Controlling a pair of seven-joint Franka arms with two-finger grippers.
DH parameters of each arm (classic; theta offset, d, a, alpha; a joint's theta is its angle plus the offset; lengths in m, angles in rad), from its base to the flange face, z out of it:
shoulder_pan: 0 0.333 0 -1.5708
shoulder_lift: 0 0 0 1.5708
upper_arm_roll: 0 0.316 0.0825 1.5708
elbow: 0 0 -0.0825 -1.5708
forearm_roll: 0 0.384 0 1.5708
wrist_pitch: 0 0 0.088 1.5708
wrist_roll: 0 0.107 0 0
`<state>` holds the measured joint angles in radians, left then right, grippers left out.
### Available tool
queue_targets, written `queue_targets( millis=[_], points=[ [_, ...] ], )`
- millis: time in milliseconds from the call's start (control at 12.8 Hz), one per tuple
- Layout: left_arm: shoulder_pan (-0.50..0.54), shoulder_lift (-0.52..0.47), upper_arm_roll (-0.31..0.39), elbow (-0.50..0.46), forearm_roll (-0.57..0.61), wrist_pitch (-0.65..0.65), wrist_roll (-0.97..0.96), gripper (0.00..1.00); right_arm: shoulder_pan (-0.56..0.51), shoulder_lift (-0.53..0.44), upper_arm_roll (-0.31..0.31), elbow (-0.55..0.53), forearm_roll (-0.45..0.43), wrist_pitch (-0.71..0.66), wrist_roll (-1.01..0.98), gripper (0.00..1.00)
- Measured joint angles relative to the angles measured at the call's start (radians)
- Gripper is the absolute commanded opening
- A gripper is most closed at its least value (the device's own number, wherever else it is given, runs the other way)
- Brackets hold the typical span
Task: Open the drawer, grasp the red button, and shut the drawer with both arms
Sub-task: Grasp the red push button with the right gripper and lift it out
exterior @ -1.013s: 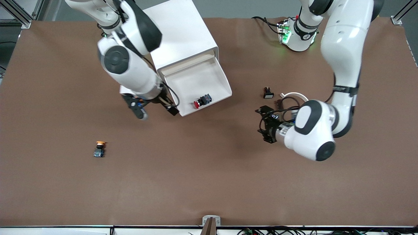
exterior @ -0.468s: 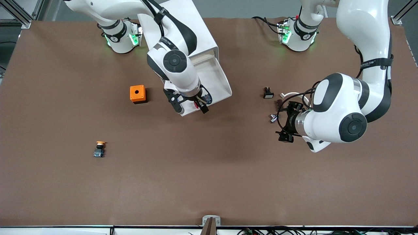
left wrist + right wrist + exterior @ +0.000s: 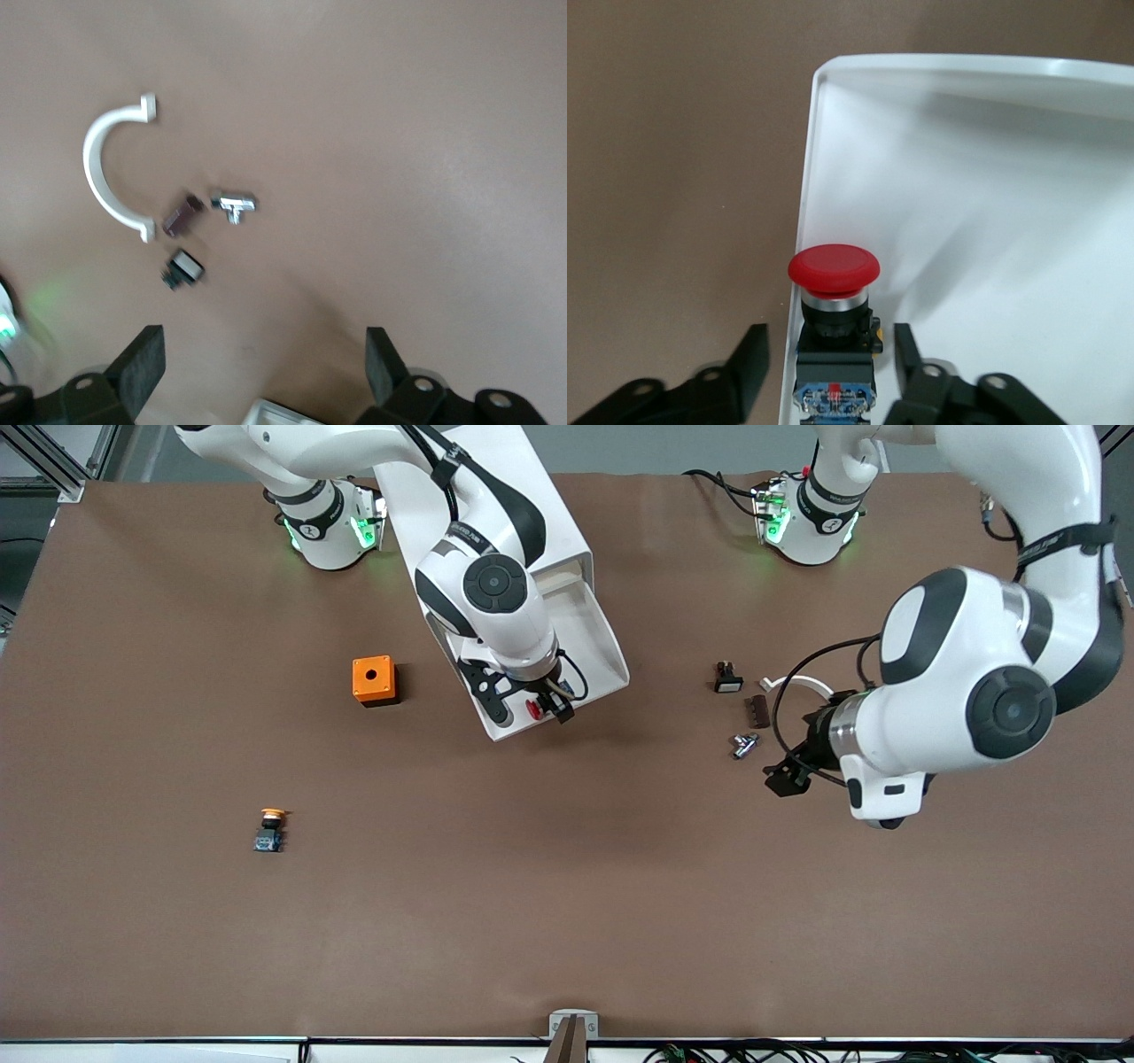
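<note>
The white cabinet (image 3: 478,496) has its drawer (image 3: 602,646) pulled open toward the front camera. The red-capped button (image 3: 534,708) lies at the drawer's front rim. My right gripper (image 3: 530,710) is down over it, open. In the right wrist view the button (image 3: 833,266) sits between the two fingers (image 3: 749,363), with a small gap on each side of its black body. The drawer (image 3: 983,159) is otherwise bare. My left gripper (image 3: 785,779) is open and empty over the table toward the left arm's end, with its fingers (image 3: 142,363) wide apart.
An orange box (image 3: 373,680) stands beside the drawer. A yellow-orange-capped button (image 3: 270,828) lies nearer the front camera. A white clip (image 3: 802,684), a black-and-white part (image 3: 727,677), a brown piece (image 3: 759,707) and a metal piece (image 3: 742,744) lie by the left gripper.
My right gripper swung from beside the drawer to over its front rim and came down astride the red button. My left arm drew back toward its own end of the table.
</note>
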<state>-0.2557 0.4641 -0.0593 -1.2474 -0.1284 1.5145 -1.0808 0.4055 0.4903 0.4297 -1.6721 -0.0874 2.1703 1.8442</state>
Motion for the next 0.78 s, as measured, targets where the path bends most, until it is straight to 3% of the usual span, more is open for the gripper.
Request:
queue_targets(
  millis=[156,468,779],
  points=[
    [0.000,-0.016,0.000,-0.005,0.024,-0.002,0.111,0.99,0.001,0.004,0.000,0.000,-0.001,0.003,0.000,0.01],
    [-0.002,-0.050,-0.005,-0.022,0.109,-0.002,0.315,0.99,-0.040,0.004,0.029,0.018,-0.006,-0.003,-0.041,0.01],
    [-0.004,-0.067,-0.013,-0.066,0.114,0.094,0.379,0.99,-0.297,0.002,0.143,0.114,-0.009,-0.165,-0.324,0.01]
  ],
)
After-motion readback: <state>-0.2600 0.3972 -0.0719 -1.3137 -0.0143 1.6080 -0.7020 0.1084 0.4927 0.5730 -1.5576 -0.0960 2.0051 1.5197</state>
